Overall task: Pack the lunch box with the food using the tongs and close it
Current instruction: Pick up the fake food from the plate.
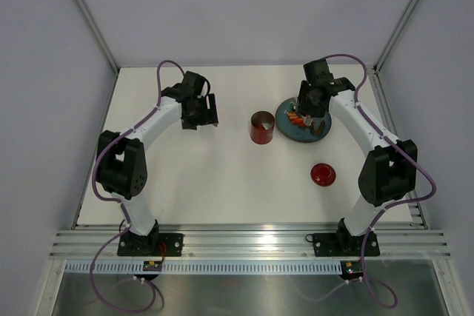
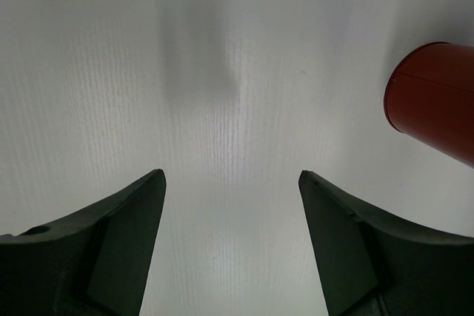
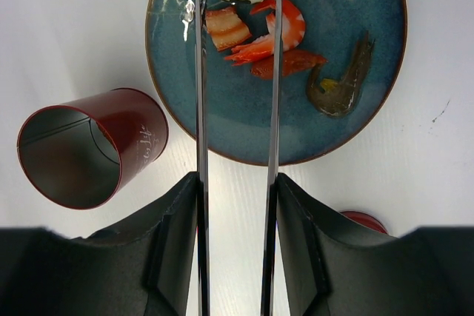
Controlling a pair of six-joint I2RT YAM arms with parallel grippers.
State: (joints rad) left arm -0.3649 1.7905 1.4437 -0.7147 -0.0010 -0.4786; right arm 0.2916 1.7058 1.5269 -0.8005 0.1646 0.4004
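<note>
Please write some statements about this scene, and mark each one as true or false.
1. The right claw holds the tongs over the plate. True.
2. The lunch box is already filled. False: it is empty, and the food lies on the plate.
3. The lid sits on the lunch box. False: it lies on the table, apart from the box.
4. The left claw is open and holds nothing. True.
</note>
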